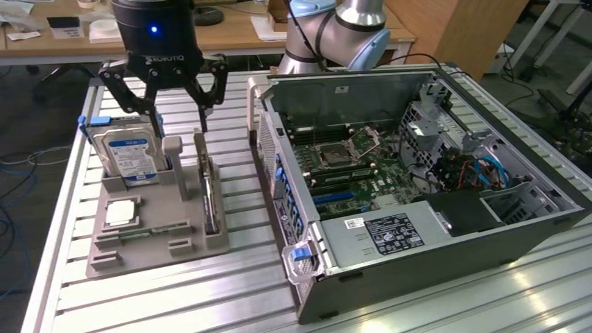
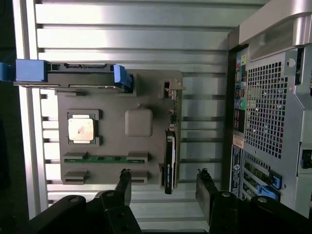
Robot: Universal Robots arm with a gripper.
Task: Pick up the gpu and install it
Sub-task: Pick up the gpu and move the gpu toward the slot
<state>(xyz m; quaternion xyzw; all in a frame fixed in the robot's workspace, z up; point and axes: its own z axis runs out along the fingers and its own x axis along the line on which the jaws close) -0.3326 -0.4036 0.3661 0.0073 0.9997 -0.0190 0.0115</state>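
**A:** Exterior view first: where is the gpu point(image 1: 211, 201)?

**B:** It stands on edge in the grey holder point(image 1: 138, 255), on the side toward the open computer case point(image 1: 416, 173). The gripper point(image 1: 177, 111) hangs above its far end, spread wide and holding nothing.

**A:** And the wrist view?

**B:** There the gpu point(image 2: 169, 151) is a thin edge-on strip, one end lying between the two fingers point(image 2: 124, 184). Its long axis runs away from the gripper point(image 2: 164, 187), square to the line joining the fingertips. I judge the jaws face its flat sides.

Ribbed aluminium tabletop point(image 1: 166, 298) — wooden desk point(image 1: 231, 38) behind, papers point(image 1: 266, 29) on it; dark floor point(image 1: 28, 132), loose cables point(image 1: 11, 163).
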